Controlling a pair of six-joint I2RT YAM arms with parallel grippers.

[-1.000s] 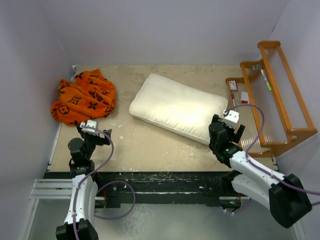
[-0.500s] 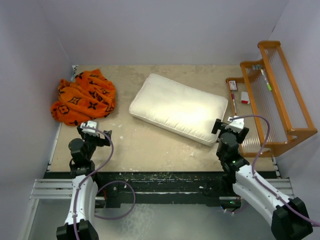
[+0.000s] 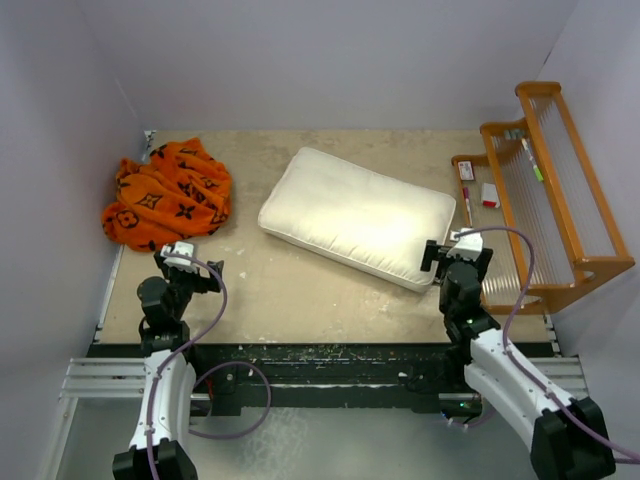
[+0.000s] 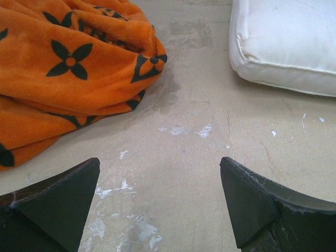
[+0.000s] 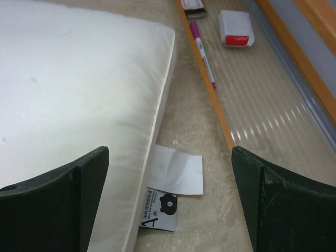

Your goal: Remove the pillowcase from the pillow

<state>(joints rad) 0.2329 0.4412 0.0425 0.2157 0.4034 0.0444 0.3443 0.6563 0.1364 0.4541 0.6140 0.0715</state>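
The orange pillowcase with dark flower motifs lies crumpled at the back left of the table, apart from the pillow; the left wrist view has it at the upper left. The bare cream-white pillow lies flat in the middle, its corner showing top right in the left wrist view. My left gripper hangs open over bare table just in front of the pillowcase. Open as well, my right gripper sits at the pillow's near right corner, above its white tags.
An orange wooden rack with ribbed clear panels stands along the right edge, close to my right gripper. A pink pen and a small red and white box lie on it. Grey walls close in the left, back and right.
My right arm has turned, its gripper still at the pillow's near right corner. The left arm, the pillowcase and the pillow have stayed put.
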